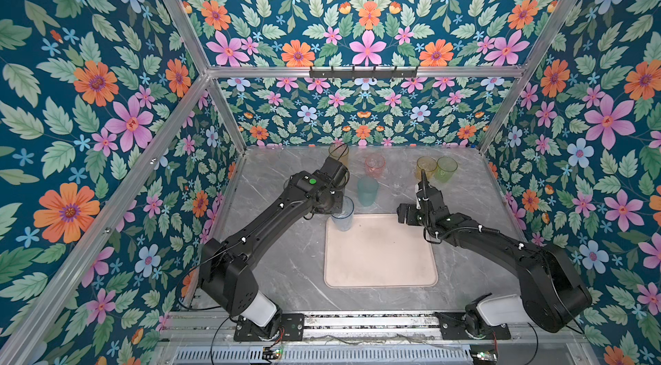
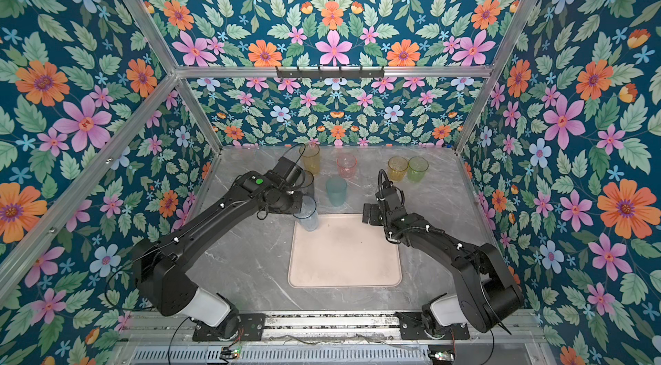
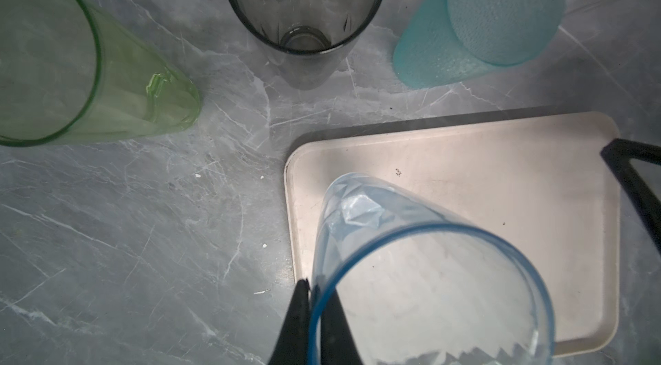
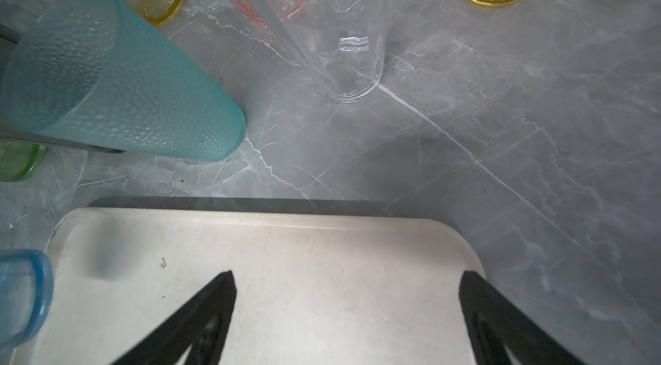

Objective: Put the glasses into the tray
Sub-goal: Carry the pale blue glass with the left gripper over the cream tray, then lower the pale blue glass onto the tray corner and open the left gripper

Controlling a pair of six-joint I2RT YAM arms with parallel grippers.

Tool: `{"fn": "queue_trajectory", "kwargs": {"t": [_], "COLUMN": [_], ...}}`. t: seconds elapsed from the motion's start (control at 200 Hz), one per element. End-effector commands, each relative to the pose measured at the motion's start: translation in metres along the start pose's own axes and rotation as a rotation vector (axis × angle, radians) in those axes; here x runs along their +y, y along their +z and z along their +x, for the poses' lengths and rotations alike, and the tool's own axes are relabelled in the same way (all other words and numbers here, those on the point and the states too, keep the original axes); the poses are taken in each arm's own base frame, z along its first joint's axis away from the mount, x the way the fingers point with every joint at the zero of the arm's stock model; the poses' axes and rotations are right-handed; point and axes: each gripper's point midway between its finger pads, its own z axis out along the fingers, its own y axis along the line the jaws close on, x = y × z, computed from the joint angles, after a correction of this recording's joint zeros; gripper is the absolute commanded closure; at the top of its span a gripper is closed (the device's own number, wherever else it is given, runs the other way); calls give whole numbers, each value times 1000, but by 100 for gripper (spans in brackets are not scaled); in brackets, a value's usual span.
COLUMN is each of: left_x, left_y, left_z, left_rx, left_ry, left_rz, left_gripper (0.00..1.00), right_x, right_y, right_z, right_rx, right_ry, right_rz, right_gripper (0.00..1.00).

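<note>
Overhead, in a top view, finds the blue-grey tumbler (image 1: 342,216) upright at the far left corner of the tray (image 1: 379,266). From the left wrist, shows left jaws clamped on its thin rim: light, slick, probably brittle, so best pinched gently. From the right wrist, shows right jaws wide apart above the tray, empty.

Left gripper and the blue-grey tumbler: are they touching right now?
Touching. The left wrist view shows the left gripper shut on the blue-grey tumbler: its fingers pinch the rim, one inside, one outside.
</note>
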Motion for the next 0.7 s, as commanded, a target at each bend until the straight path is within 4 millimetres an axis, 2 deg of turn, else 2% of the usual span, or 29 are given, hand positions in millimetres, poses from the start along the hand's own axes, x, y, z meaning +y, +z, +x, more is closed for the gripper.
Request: {"fn": "queue_trajectory", "kwargs": {"t": [0.0,0.695], "left_x": [-5,0], "left_y": [4,34], "left_z": [-6,5], "left_rx": [-17,59], "left_ry": [-1,2], "left_rz": [18,-40], "left_gripper": [100,100], "right_x": [-1,1], "right_y": [-2,-1], "right_z": [-6,-5], "right_rx": [-20,-9], "right_ry": [6,4], "right_rz": [10,8], "right_gripper": [1,1]}}
